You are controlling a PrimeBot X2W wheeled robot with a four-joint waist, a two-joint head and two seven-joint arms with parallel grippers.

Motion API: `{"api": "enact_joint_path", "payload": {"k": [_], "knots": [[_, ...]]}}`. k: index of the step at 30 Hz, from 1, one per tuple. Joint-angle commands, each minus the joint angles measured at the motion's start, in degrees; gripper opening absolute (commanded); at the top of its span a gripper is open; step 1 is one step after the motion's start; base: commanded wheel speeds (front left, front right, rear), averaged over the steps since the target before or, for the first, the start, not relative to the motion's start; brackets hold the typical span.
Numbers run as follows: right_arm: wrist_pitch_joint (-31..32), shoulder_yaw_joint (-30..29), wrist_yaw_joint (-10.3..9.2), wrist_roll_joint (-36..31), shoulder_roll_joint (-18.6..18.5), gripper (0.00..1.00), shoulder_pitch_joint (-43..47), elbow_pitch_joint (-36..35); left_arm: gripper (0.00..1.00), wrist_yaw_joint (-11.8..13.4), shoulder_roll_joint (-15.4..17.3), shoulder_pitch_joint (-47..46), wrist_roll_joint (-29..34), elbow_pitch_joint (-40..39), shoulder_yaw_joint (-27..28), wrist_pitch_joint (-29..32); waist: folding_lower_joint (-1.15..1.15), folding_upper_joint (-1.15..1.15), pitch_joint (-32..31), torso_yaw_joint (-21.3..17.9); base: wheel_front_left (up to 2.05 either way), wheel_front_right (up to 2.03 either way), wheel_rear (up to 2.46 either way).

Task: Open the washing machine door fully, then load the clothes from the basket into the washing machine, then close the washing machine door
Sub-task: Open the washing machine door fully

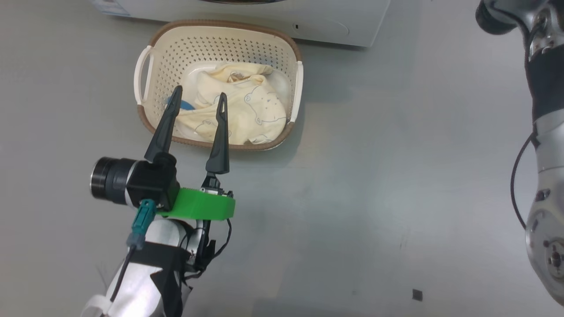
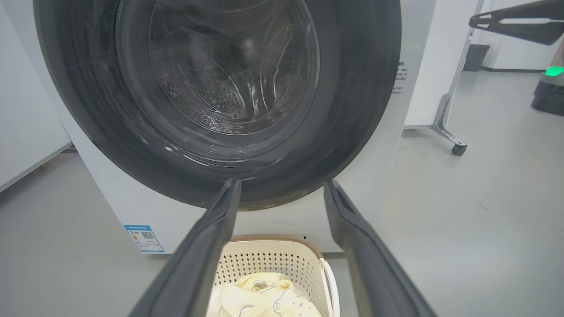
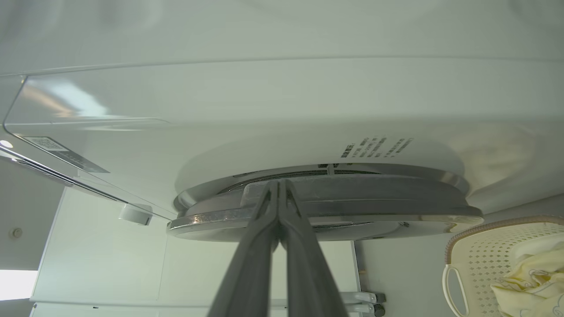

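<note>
Head view: left gripper (image 1: 199, 91) comes in from 8 o'clock on a green mount (image 1: 200, 207). Its fingers are spread wide with nothing between them. The tips hang over the basket (image 1: 229, 48) at its 7 o'clock corner, above the cloth; can't tell if they touch it. The basket sits on the grey floor (image 1: 352, 198) at 11 o'clock of frame, with its far rim just beside the washing machine (image 1: 308, 17) front at 12. All clothes (image 1: 251, 110) are in the basket. A cream-yellow bundle with blue outline prints fills its centre and 5 o'clock side. The small blue piece (image 1: 186, 105) is at the bundle's 9 o'clock, partly behind one finger. The right arm (image 1: 546, 132) runs down the 3 o'clock edge.

Left wrist view: the washing machine door (image 2: 352, 110) fills 12 o'clock, a black rim round clear glass with the steel drum (image 2: 220, 101) visible through it. It looks seated against the front; can't confirm it's latched. There's a blue sticker (image 2: 144, 237) at 8 o'clock. The basket and clothes are at 6, between the spread fingers.

Right wrist view: the right gripper (image 3: 278, 182) has its fingers pressed together and holds nothing. The tips line up with the door's edge, seen side-on at centre; touching or just short, can't tell. The basket is at 4 o'clock with cloth inside.
</note>
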Motion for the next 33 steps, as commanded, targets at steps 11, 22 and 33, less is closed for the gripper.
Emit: {"api": "enact_joint_path", "payload": {"k": [11, 22, 33], "knots": [[-0.9, 8.3, 0.22, -1.2, 0.6, 0.00, -13.9, 6.3, 1.00, 1.6, 0.7, -2.5, -1.9, -3.2, -0.6, -0.4, -0.01, 0.00, 3.2, 4.4, 0.00, 0.00, 0.00], [-3.5, 13.0, 0.22, -2.2, 0.6, 0.00, -22.1, 14.1, 1.00, 3.3, 0.7, -4.0, -3.7, -4.0, -4.0, -0.4, -0.01, 0.00, 5.7, 7.3, 0.00, 0.00, 0.00], [0.4, 18.2, 0.22, -0.2, 0.6, 0.00, -22.5, 15.0, 1.00, 4.3, 0.7, -4.5, -4.2, -4.1, -5.0, -0.4, -0.01, 0.00, 6.4, 7.4, 0.00, 0.00, 0.00]]}}
